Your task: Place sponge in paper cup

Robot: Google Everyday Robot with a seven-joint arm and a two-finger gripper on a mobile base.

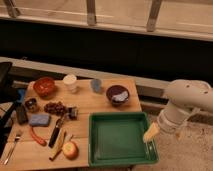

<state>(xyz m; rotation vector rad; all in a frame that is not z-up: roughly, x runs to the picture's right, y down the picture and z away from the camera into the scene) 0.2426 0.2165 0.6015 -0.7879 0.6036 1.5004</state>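
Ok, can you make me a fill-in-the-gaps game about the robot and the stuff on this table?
1. The sponge beside the black block is coloured ____.
2. The paper cup stands between the red bowl and the blue-grey ____.
3. The claw hangs at the right edge of the tray, which is coloured ____.
Missing words: blue; cup; green.

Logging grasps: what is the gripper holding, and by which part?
Nothing that shows: the gripper hovers at the green tray's right rim; the sponge lies on the table.
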